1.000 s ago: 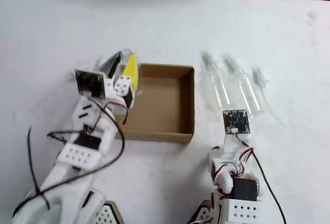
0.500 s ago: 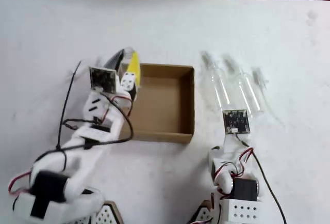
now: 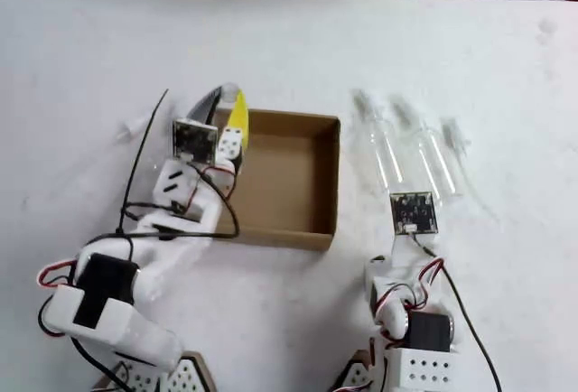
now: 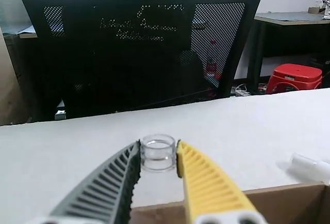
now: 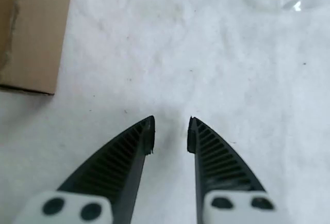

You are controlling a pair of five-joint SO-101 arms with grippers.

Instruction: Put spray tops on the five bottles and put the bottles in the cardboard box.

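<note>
jaws: left gripper (image 4: 158, 145) clamps one bottle (image 4: 158, 157), right gripper (image 5: 170, 132) parted; three bottles (image 3: 386, 153) beside one box (image 3: 280, 235).

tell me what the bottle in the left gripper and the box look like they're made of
The bottle in the left gripper: clear and glossy, the table shows through its wall; plastic or glass, cannot tell. The cardboard box: matte brown board with thin walls.

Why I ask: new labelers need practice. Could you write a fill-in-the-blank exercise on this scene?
The left tool is ___ on a clear bottle.
Its two fingers are grey and ___.
The right tool, holding nothing, is ___ over the table.
The cardboard box stands beside the ___ tool.
Missing words: shut, yellow, open, left.
</note>
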